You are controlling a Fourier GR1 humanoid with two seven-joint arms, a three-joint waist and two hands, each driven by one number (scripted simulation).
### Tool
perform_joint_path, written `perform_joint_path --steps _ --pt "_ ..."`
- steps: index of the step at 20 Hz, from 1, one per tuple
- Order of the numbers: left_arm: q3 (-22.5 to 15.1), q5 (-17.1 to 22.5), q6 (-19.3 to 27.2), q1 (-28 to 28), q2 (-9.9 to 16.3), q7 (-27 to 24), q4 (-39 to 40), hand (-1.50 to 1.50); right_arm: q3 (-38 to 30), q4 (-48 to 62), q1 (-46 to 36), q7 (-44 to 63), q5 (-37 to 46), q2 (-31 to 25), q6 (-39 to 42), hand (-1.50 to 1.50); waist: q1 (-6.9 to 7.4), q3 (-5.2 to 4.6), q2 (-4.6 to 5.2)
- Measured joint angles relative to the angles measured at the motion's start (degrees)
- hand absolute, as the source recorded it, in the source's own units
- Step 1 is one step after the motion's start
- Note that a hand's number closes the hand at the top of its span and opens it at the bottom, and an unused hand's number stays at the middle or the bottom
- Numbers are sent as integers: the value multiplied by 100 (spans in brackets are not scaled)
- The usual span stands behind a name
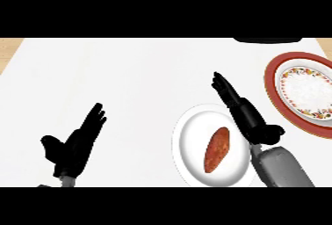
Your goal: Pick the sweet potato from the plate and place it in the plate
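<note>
At the lower left of the white counter (117, 74), the left hand (74, 147) is resting open, fingers pointing up and away, thumb spread out to the side, holding nothing. Right of it, the sweet potato (218, 150) is lying on the white plate (188, 132). Over that plate's right rim the right hand (245, 115) is stretching forward, fingers straight, empty. Farther right, the red-rimmed patterned plate (276, 72) is sitting apart; no writing is showing.

head view | looks steeply down on white counter (130, 74) | forearms enter from lower edge
</note>
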Motion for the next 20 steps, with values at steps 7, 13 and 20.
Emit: perform_joint_path --steps 7,13,20 --pt "587 -288 119 -446 410 81 398 0 -759 -91 284 -59 -344 -641 365 150 -128 -95 -148" --pt "737 -317 101 -574 490 140 578 0 -1385 -7 1207 -1026 -28 -436 -667 -150 -251 -79 -160" --pt "881 -425 -124 -748 462 214 777 0 -1001 -222 2267 -1836 744 -539 -613 -150 -127 -75 -151"
